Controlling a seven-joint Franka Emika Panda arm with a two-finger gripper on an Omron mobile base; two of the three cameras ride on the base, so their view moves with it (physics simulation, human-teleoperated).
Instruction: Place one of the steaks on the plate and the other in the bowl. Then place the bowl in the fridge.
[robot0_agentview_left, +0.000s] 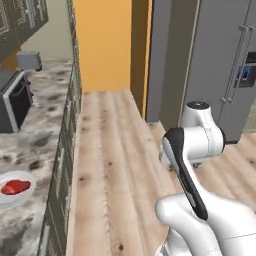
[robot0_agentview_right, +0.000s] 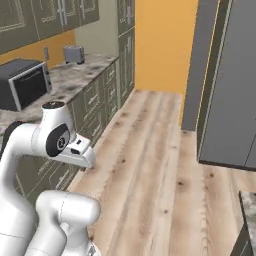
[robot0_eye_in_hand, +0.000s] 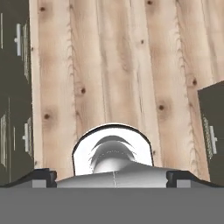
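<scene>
Below the gripper (robot0_eye_in_hand: 112, 175), whose tips stand wide apart, bare plank floor (robot0_eye_in_hand: 113, 65) lies open. Dark cabinet fronts (robot0_eye_in_hand: 13, 87) hem one side of it, and another dark cabinet (robot0_eye_in_hand: 212, 131) the other.

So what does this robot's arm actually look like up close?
The arm is built of glossy white, rounded segments with a smooth plastic look. A black band runs along one link, and the joints carry dark round caps. No loose cables or writing show. The gripper ends in two small dark, blocky fingertips.
</scene>
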